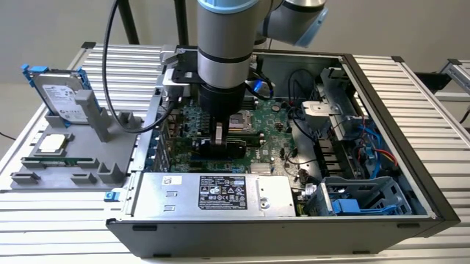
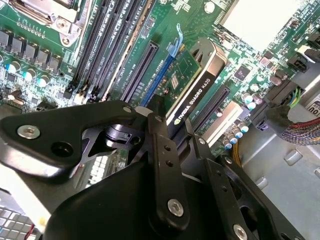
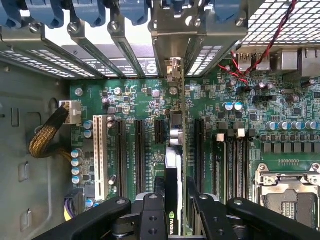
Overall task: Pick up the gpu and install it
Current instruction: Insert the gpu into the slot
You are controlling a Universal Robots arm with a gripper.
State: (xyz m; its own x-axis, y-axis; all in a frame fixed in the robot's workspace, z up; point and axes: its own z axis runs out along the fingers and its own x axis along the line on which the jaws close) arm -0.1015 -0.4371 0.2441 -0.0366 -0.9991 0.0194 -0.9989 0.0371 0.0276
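The gpu [image 2: 192, 80] stands on edge over the green motherboard [image 2: 45, 75], with its black cooler edge and green board showing in the second wrist view. In the first wrist view the gpu [image 3: 172, 165] runs edge-on along an expansion slot, its silver bracket end at the case's rear slot openings [image 3: 172, 70]. My gripper [image 2: 172, 117] is shut on the card, one black finger on each face. In the exterior view the gripper [image 1: 220, 140] hangs straight down inside the open computer case [image 1: 411, 165], low over the board.
A grey fixture [image 1: 81, 181] at the exterior view's left holds a hard drive [image 1: 63, 96], a processor chip [image 1: 52, 144] and a memory stick [image 1: 59, 163]. The power supply [image 1: 213, 193], a drive cage [image 1: 360, 198], loose cables [image 1: 367, 146] and the processor socket [image 3: 285, 195] surround the card.
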